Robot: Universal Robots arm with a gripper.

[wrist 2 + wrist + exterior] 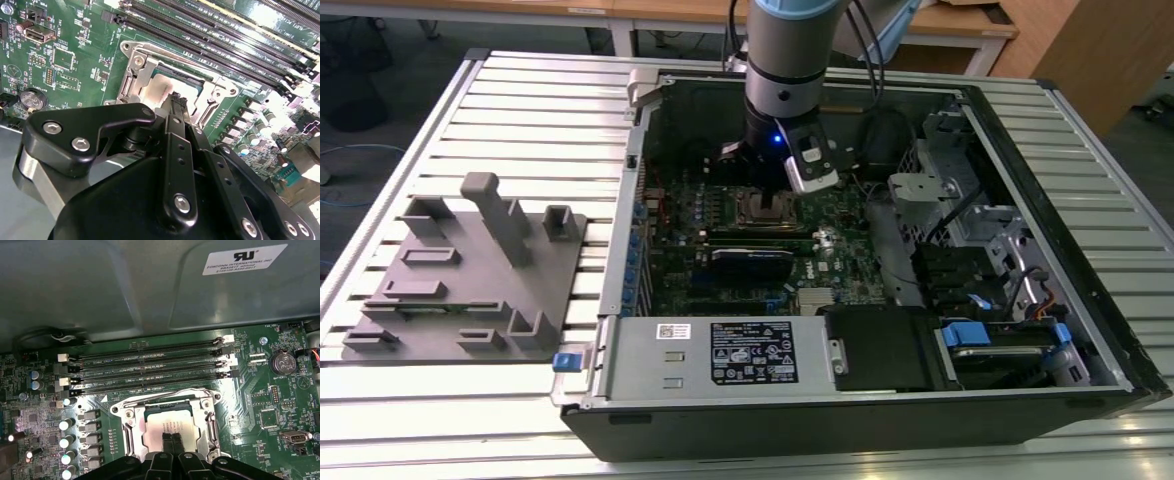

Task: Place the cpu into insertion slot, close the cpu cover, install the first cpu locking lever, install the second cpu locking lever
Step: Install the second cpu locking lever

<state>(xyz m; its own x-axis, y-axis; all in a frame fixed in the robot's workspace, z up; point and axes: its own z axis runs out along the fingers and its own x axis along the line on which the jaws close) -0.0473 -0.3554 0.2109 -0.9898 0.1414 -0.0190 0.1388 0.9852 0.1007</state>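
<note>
Fingertips of the gripper (171,436) are pressing together, closed with nothing visibly between them, and resting on the silvery top of the cpu (167,426), probably seating it. That chip is lying flat inside the insertion slot (136,426) on the green motherboard (280,405). Around it, the cpu cover (165,396) is framing the socket, seemingly lowered, though whether it is latched I cannot tell. Beyond, long black memory slots (150,374) are running beside the socket toward the grey case wall (125,285).

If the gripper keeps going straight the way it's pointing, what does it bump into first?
Most likely the cpu: the gripper points right at its silvery top, sitting in the insertion slot. Whether they already touch is unclear.
</note>
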